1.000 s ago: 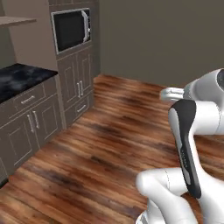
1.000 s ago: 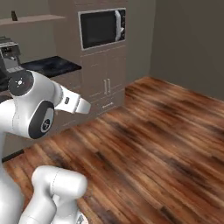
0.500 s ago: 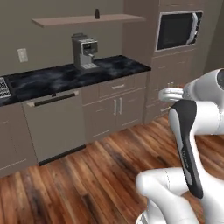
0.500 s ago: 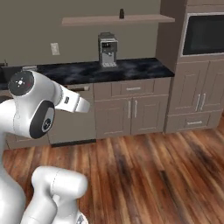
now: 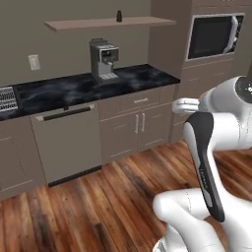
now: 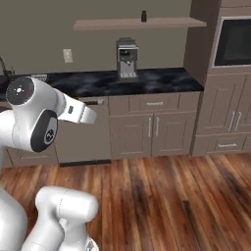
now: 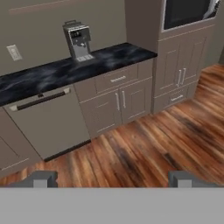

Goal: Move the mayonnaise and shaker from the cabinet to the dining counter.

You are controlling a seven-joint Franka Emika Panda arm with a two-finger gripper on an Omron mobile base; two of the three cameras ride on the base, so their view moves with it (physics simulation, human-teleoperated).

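The shaker (image 5: 118, 15) (image 6: 143, 16) is a tiny dark shape standing on the cabinet (image 5: 108, 23) (image 6: 137, 23), a long tan shelf board high on the wall above the coffee machine. The mayonnaise and the dining counter are out of view. My gripper (image 7: 113, 179) is open, its two fingertips (image 7: 41, 178) far apart with nothing between them. It hangs over the wood floor, well short of the base units and far below the shelf.
A coffee machine (image 5: 103, 59) (image 6: 127, 58) (image 7: 78, 40) stands on the black marble worktop (image 5: 74, 91) (image 6: 162, 78). Below it are taupe drawers, doors and a dishwasher (image 5: 66, 142). A tall unit with a microwave (image 5: 214, 35) (image 6: 235, 41) is at the right. Wood floor (image 6: 171, 196) lies between me and the units.
The whole picture has swung as the base turned and drove: the worktop, coffee machine and shelf with the shaker have come to the centre. The gripper stays open.
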